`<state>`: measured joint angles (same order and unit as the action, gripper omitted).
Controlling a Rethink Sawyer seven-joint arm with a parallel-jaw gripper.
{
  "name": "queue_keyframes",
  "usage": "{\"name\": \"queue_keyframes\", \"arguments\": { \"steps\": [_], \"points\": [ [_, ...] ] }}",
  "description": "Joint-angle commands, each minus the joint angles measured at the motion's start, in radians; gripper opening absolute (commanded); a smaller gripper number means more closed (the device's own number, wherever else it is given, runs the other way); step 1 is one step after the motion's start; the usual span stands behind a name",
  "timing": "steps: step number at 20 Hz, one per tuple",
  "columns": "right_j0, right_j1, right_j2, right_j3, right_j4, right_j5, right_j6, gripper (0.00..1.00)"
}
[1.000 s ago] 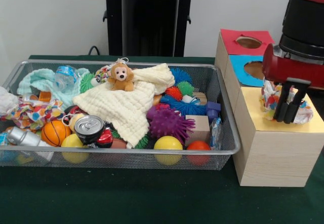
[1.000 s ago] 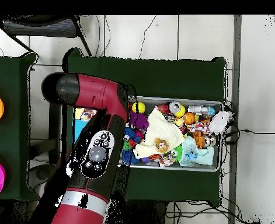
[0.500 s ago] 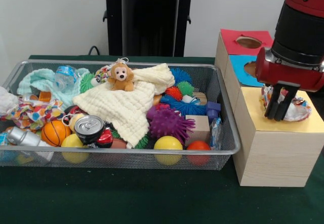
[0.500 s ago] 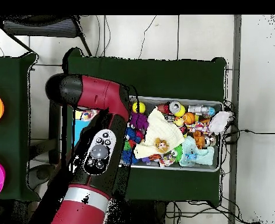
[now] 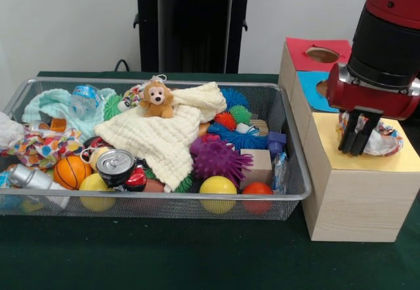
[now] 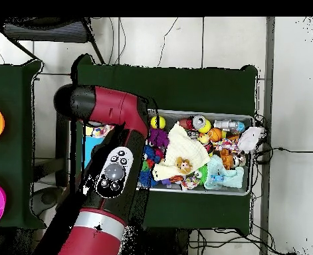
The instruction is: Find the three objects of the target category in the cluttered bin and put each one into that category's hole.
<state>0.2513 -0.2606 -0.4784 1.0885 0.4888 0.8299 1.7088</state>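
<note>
Dotted cloth [image 5: 38, 147], one of the three wanted pieces, lies bunched at the nine o'clock end of the bin [image 5: 164, 206], just beside the basketball [image 5: 71, 170], and is not yet collected. The cream waffle cloth [image 5: 164, 136] with the toy monkey [image 5: 157, 100] on it covers the bin's middle and may hide more.

At three o'clock of the bin stands the yellow-topped box [image 5: 354, 191]. A second dotted cloth [image 5: 386, 140] sat heaped high on its top a second ago. It now lies low and sunken, seemingly part way down the hole, which it covers. The gripper [image 5: 353, 142] has sunk a little and slid toward nine o'clock of that cloth. The claw is together. In the overhead view the arm [image 6: 112, 172] hides part of the box. My reading is that this drop is nearly done.
</note>
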Motion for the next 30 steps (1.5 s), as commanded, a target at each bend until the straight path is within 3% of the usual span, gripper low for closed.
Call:
{"name": "queue_keyframes", "arguments": {
  "steps": [1, 16, 23, 30],
  "points": [
    [-0.048, 0.006, 0.135, 0.095, 0.011, 0.120, 0.199, 0.00],
    [-0.073, -0.092, 0.220, 0.262, 0.100, 0.084, 0.211, 0.00],
    [-0.055, -0.076, 0.197, 0.271, 0.054, 0.064, 0.195, 0.00],
    [-0.052, -0.049, 0.210, 0.264, 0.072, -0.006, 0.216, 0.00]
  ]
}}
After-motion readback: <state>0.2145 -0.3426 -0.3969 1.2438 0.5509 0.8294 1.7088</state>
